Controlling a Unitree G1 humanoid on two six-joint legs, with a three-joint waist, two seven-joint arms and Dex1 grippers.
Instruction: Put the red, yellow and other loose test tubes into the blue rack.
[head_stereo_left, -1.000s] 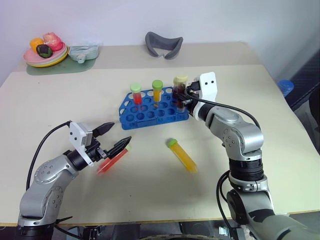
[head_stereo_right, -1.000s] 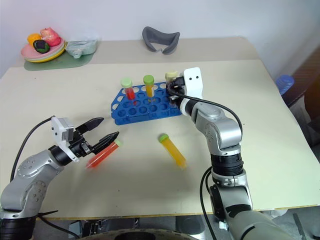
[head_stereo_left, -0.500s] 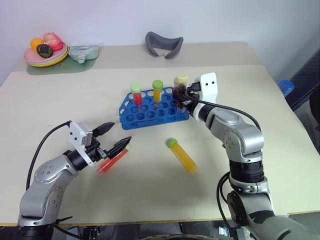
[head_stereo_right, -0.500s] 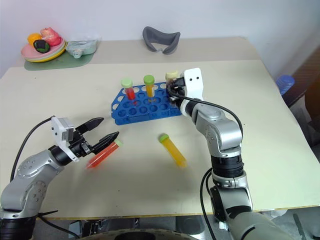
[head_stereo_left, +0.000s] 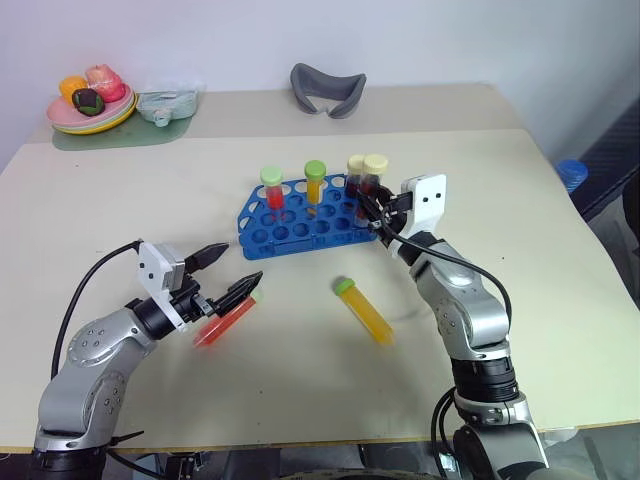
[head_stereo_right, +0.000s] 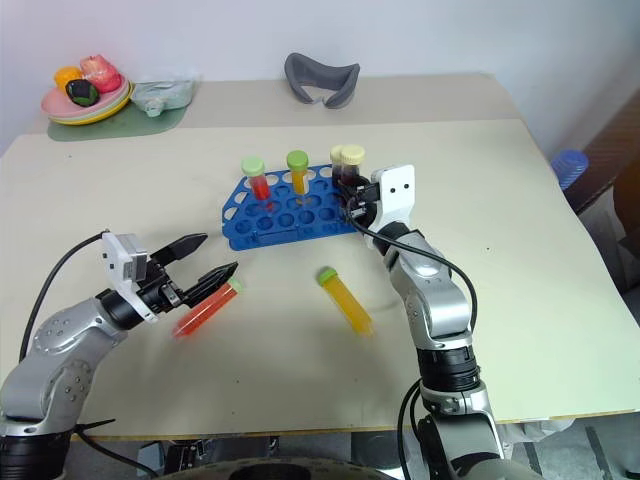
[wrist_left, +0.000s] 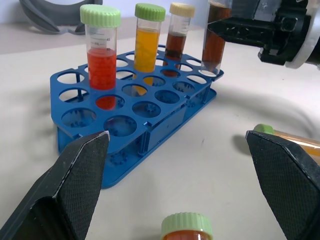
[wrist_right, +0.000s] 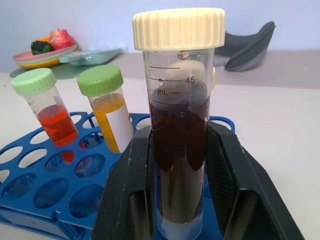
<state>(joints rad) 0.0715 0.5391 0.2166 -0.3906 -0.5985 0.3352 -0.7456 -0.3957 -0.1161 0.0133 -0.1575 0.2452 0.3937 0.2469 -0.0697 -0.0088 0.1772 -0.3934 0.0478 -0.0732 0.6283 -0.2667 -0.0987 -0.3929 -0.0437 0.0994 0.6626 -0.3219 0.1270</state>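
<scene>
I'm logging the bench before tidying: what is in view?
rack: one, blue, mid-table
racked tubes: three, red, orange-yellow, dark brown, upright in the rack's far row
held tube: one, dark brown, upright at the rack's right end
loose tubes: two, yellow lying near mid-table, red lying under the left pincer
plate: one, pink and yellow, with toy food, far left corner
container: one, clear, beside the plate
curved thing: one, grey, far edge
table: one, beige
left pincer: black, open
right pincer: black, shut on the held tube
</scene>
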